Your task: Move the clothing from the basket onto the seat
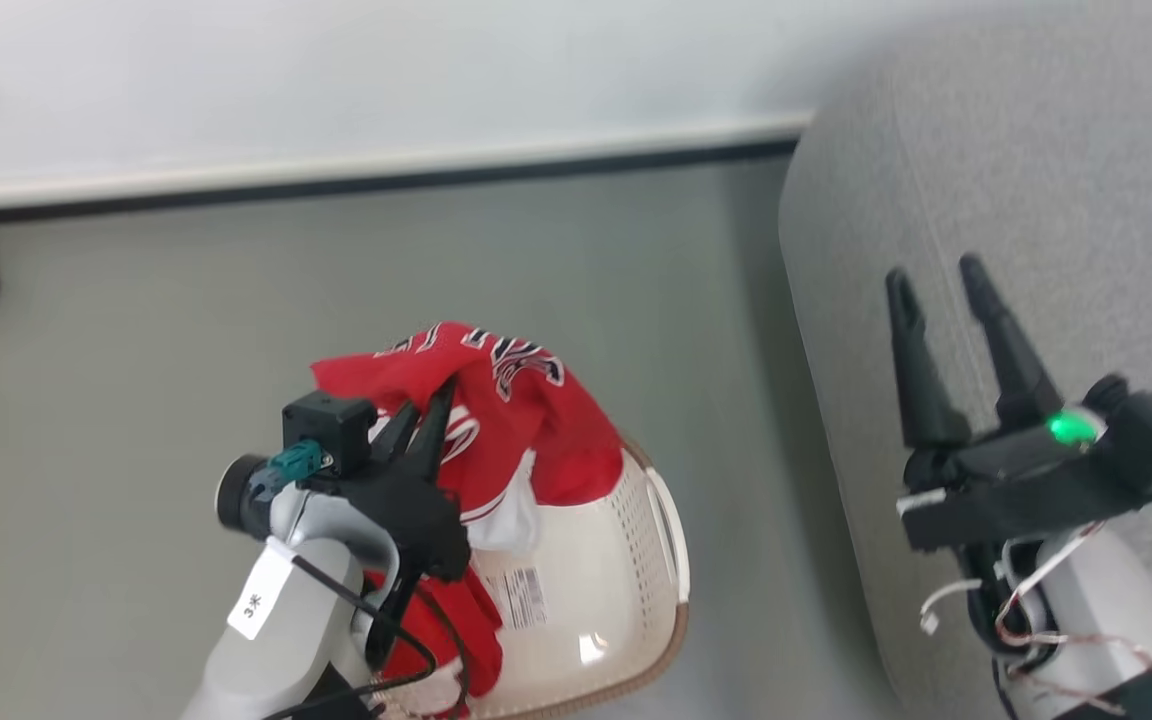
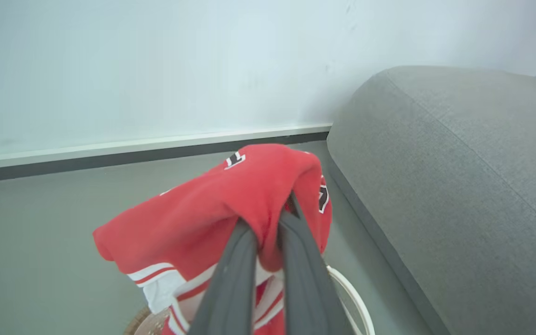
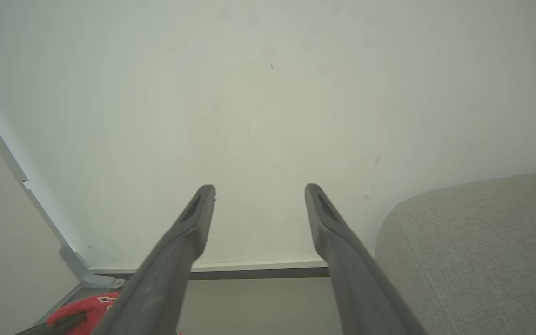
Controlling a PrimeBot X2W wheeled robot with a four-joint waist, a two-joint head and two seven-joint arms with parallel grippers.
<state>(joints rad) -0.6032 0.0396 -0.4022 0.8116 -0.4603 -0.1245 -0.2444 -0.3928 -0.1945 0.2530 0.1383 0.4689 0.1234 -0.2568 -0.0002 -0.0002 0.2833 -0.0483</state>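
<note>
While the left pincer (image 1: 428,400) is clamped narrow on a fold of a red jersey (image 1: 526,420), the cloth bunches over its two dark fingers and hangs down into the basket (image 1: 626,560) beneath it. Navy letters with white outlines show on the raised part, and white trim hangs lower down at the basket's inner wall. More red cloth (image 1: 436,620) lies inside the basket under the left forearm. A barcode sticker (image 1: 521,597) sits on the inside of the cream wall, and the brown rim curves round the near side. The basket stands on the grey floor (image 1: 136,420), just beside the grey seat (image 1: 1036,150) but not touching it.

From the left wrist, the left pincer (image 2: 268,223) has the jersey (image 2: 212,209) pinched between its fingers, red cloth draping to both sides with white and red stripes at the hem. A bit of the basket's white rim (image 2: 351,293) shows below, and the seat (image 2: 458,186) rises to the right.

Over the seat, the right pincer (image 1: 936,270) stands wide and holds nothing, with a green light (image 1: 1069,428) glowing at its base. From the right wrist, the right pincer (image 3: 259,188) points at the pale wall (image 3: 268,93), the seat (image 3: 482,256) at lower right and a patch of the jersey (image 3: 86,302) at lower left.
</note>
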